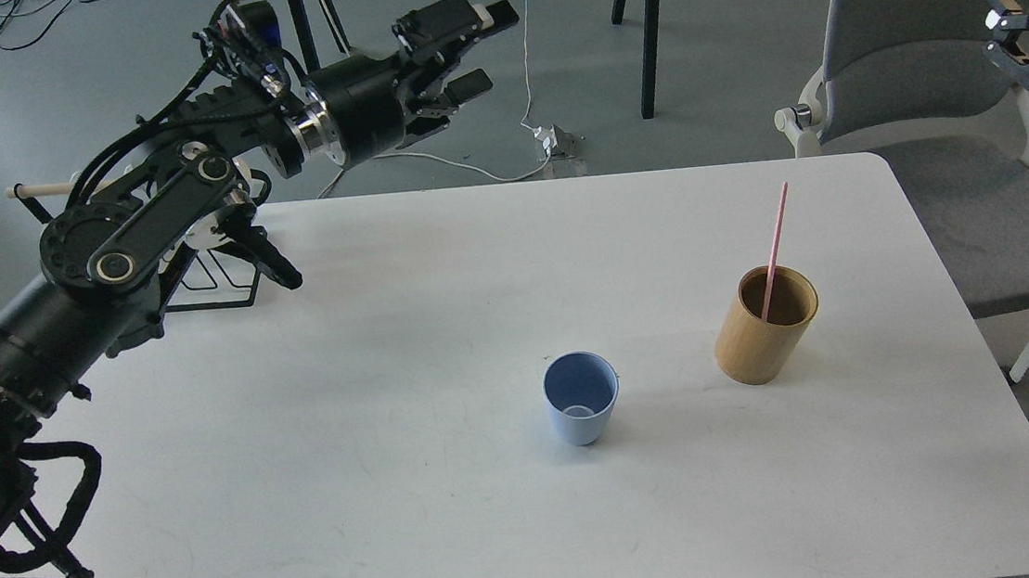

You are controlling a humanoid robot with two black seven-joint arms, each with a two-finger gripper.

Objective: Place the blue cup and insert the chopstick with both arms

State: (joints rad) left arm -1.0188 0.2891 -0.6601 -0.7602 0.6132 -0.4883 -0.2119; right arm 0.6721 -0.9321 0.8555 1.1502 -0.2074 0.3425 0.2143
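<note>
1. My left end effector [468, 51] hangs high at about 11 o'clock, past the far edge of the surface [383, 487], fingers spread and holding nothing.
2. My right end effector [1019, 45] barely shows at the 2 o'clock edge by the grey chair [941, 56]; I cannot tell whether it is released or clenched.
3. The blue cup [581, 398] stands upright and empty just right of centre, apart from everything.
4. It looks light, stiff and matte, so likely not slippery; I would pinch across its rim or wall, gently, since it may tip.
5. The chopstick [776, 243] leans inside the tan holder [764, 325] at 3 o'clock of the cup.
6. Thin, rigid, probably light: I would grip its exposed upper part.
</note>
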